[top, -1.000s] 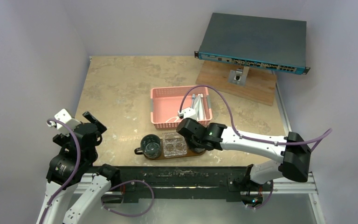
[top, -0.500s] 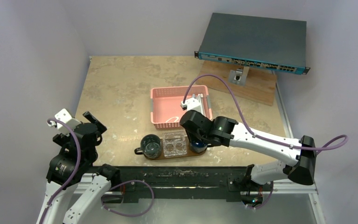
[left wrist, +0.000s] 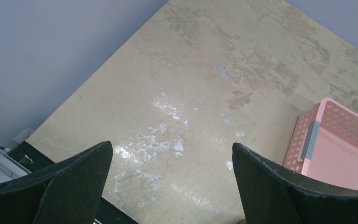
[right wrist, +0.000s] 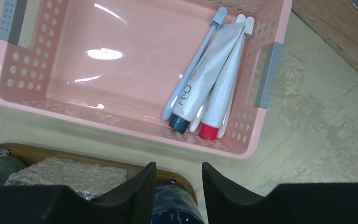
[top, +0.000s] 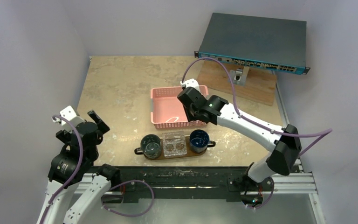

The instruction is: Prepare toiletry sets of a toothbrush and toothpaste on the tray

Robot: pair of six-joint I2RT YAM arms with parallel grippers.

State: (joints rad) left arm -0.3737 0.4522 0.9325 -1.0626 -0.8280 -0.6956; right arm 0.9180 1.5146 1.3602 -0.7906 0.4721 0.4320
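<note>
Toothbrush [right wrist: 196, 58], toothpaste [right wrist: 200, 86] — together in basket [right wrist: 28, 51]

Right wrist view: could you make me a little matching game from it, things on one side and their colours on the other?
Things:
1 basket
2 tray
3 toothbrush
4 right pincer

Colours:
A pale blue
B black
C pink
D brown wood

Pairs: 1-C, 2-D, 3-A, 4-B
</note>
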